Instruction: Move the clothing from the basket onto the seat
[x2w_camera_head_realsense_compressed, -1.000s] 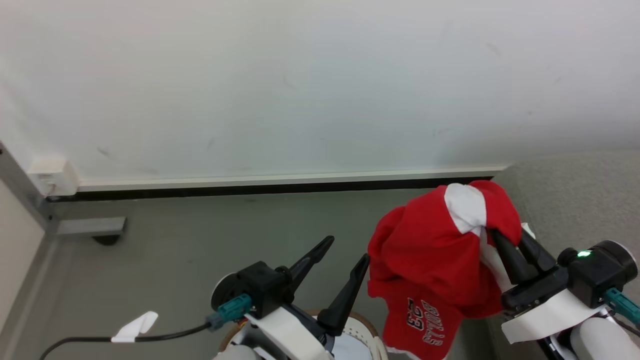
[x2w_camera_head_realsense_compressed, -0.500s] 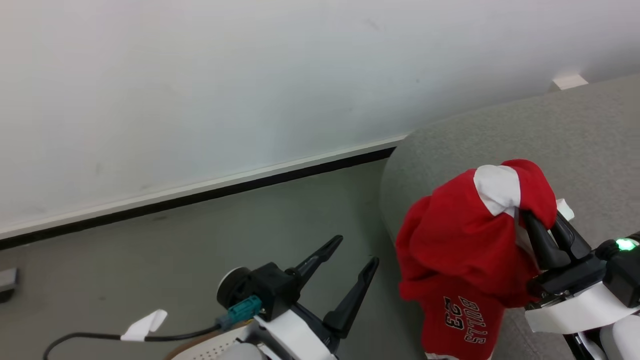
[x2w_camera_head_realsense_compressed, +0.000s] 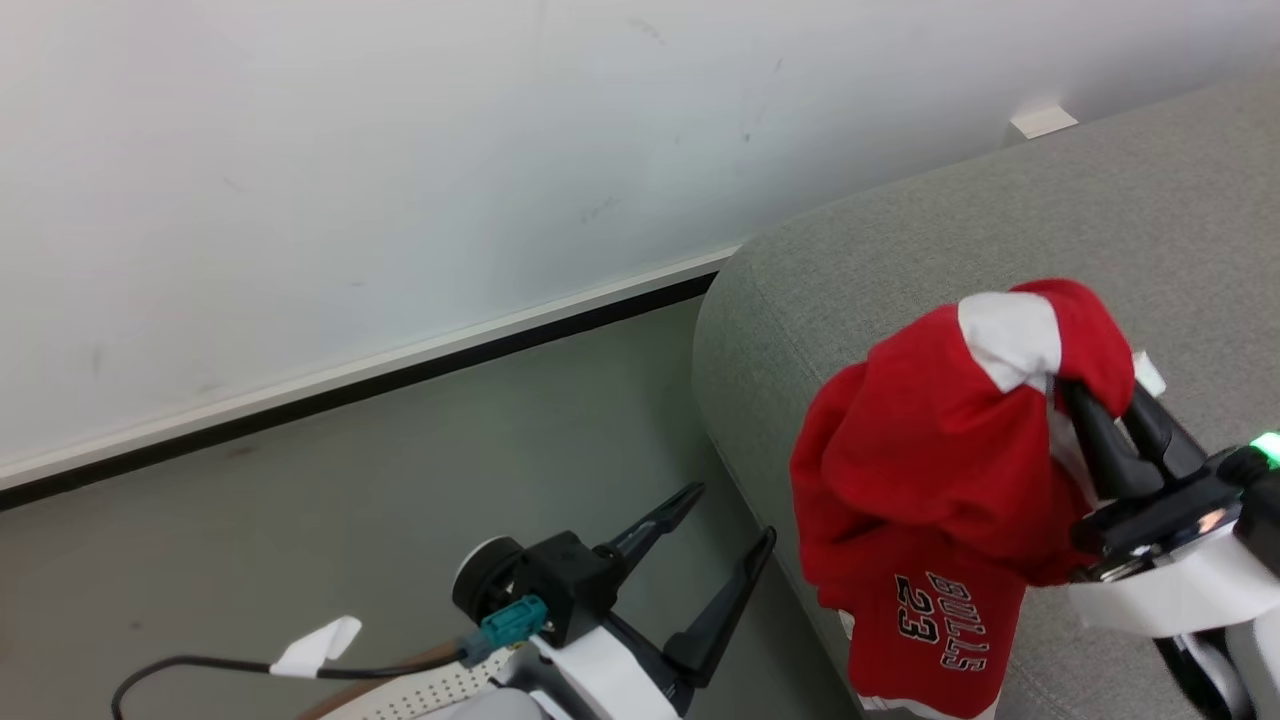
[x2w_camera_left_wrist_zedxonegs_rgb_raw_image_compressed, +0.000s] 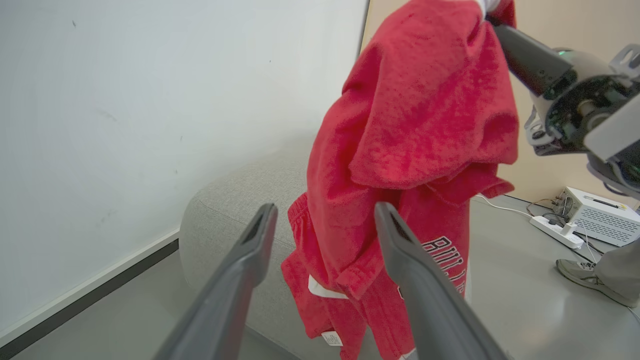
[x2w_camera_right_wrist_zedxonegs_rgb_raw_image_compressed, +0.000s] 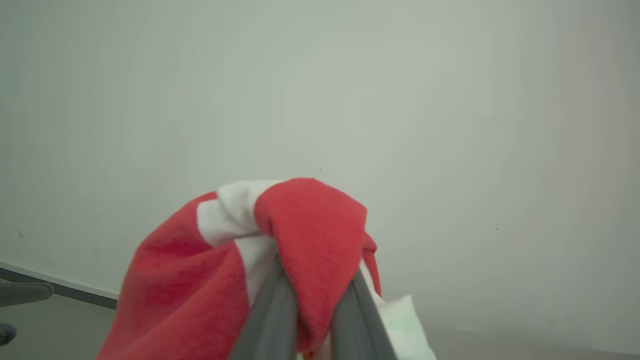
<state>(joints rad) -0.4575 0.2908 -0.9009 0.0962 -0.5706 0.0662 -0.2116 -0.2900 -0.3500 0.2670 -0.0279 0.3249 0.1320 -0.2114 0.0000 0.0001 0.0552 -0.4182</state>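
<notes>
Hanging from the right gripper (x2w_camera_head_realsense_compressed: 1102, 398), whose jaws were clenched on its white-banded top, the clothing (x2w_camera_head_realsense_compressed: 920, 470) dangled over the edge of the seat (x2w_camera_head_realsense_compressed: 900, 250), apparently not touching it. The left gripper (x2w_camera_head_realsense_compressed: 732, 512) hovered over the floor (x2w_camera_head_realsense_compressed: 400, 480), jaws spread and empty. The basket (x2w_camera_head_realsense_compressed: 440, 692) lay beneath that arm.

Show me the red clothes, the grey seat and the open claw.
red clothing (x2w_camera_head_realsense_compressed: 920, 440), head view, bunched upper fabric.
grey seat (x2w_camera_head_realsense_compressed: 900, 240), head view, bare top.
left gripper (x2w_camera_head_realsense_compressed: 731, 510), head view, between its fingertips.

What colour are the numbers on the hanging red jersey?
Black with a white outline, on the red jersey; clearest in the head view.
</notes>
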